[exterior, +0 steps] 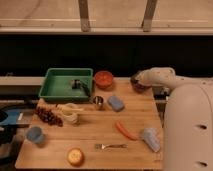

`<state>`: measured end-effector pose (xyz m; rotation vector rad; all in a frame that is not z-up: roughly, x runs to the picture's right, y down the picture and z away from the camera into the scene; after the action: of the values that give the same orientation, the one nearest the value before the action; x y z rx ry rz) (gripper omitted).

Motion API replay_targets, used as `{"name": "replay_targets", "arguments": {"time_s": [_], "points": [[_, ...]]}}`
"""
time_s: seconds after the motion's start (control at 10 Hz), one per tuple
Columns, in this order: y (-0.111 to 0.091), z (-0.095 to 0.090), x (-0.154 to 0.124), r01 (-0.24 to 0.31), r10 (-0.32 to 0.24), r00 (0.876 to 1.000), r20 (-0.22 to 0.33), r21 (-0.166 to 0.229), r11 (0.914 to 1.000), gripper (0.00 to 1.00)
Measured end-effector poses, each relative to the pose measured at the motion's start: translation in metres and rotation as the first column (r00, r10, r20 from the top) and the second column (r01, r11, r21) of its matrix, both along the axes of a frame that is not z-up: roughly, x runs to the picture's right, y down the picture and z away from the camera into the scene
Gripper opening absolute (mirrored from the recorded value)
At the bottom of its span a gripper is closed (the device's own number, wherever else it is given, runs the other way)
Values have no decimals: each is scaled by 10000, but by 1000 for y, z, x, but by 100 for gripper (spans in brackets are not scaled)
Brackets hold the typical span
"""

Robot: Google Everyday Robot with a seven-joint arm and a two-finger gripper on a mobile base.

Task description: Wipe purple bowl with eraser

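The purple bowl (137, 85) is a small dark bowl at the table's back right edge, right of the orange-red bowl (104, 79). My white arm reaches in from the right, and its gripper (136, 79) is right at the purple bowl, covering part of it. A blue rectangular block, the eraser (116, 103), lies flat on the table to the front left of the purple bowl, apart from the gripper.
A green tray (54, 90) holding a dark object stands at the back left. A metal cup (98, 102), grapes (47, 116), a white cup (71, 116), a blue cup (35, 135), an orange (76, 156), a fork (110, 146), a carrot (126, 130) and a tipped pale-blue cup (151, 138) are spread over the wooden table (100, 127).
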<state>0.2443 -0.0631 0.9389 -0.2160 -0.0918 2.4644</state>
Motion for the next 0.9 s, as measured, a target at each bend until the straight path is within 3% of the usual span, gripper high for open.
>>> {"name": "replay_targets", "arguments": {"time_s": [0.4, 0.7, 0.9], "points": [[22, -26, -20, 555, -560, 9979, 333, 158, 9983, 0], [37, -37, 7, 355, -356, 9993, 130, 67, 9993, 0], [34, -36, 24, 44, -43, 9997, -237, 34, 10000, 0]]}}
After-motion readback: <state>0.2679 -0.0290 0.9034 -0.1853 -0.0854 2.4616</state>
